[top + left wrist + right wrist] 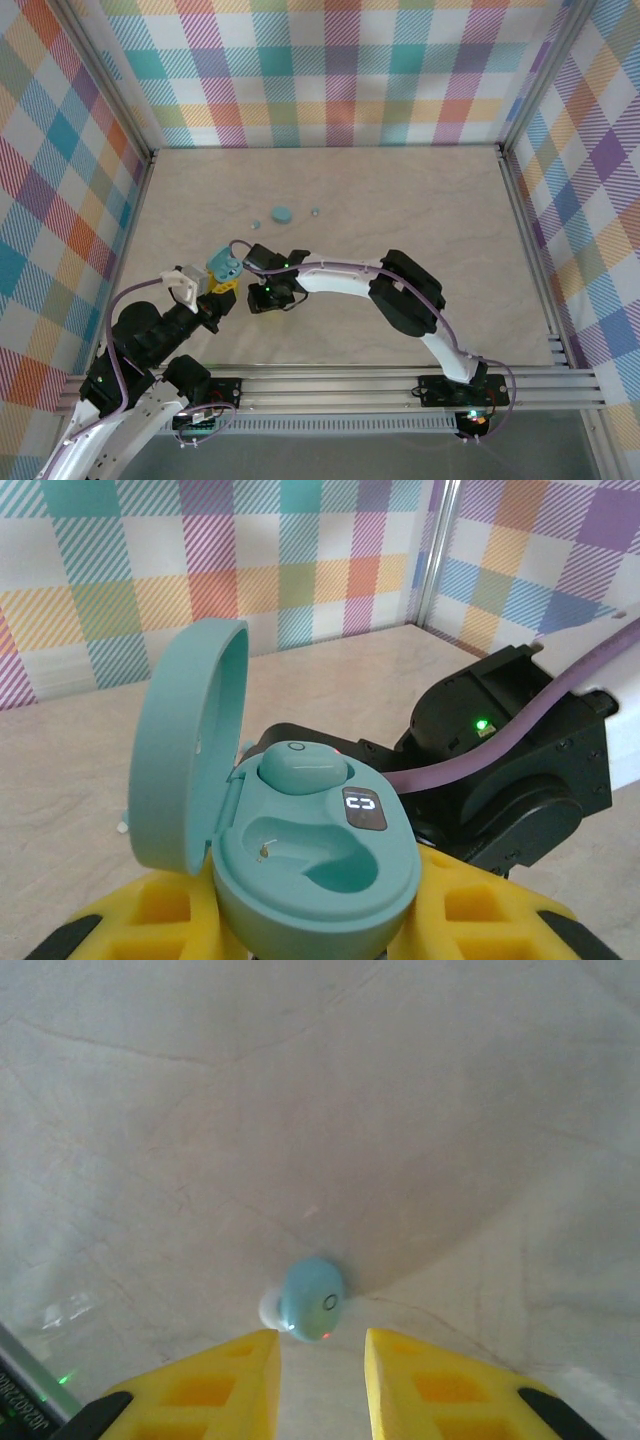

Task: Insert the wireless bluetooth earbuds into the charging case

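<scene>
Broadly, the marbled table (400,200) carries everything. Toward its near-left corner the left gripper (315,935) clamps the open charging case (320,875), whose lid stands up, with a seated earbud (300,770) in the far well. The right gripper (320,1345) hangs with fingers parted, and a loose earbud (312,1298) lies on the table just beyond them.

— Both arms alike?
— Yes: left arm (150,335) and right arm (340,281), white links, black joints, a purple cable (560,705) along each.
— The jaws?
— Yellow, with square recesses, black at the base.
</scene>
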Motion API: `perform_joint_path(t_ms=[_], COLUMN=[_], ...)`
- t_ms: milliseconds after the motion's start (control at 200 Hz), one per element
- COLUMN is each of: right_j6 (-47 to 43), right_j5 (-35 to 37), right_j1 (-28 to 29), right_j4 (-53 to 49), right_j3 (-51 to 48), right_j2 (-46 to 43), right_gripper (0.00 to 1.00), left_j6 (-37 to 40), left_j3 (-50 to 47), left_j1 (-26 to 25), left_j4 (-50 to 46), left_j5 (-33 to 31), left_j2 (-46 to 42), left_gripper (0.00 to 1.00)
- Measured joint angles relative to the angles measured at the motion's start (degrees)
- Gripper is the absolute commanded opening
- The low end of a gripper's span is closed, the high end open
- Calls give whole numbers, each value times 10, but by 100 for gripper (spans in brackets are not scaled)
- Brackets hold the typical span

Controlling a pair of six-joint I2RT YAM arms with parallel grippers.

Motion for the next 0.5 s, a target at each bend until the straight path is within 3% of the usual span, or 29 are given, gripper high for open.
perform_joint_path(t_ms=[500], right_j6=[-35], right_j5=[36], right_j1=[10], right_j4=[-49], right_j3=[73], right_j2=[45], right_gripper=[37], left_j6=[0], left_j3=[0], left_j1=[0], left_j4=[-1], left_j5=[-3], left_j2=[4], left_gripper=[7])
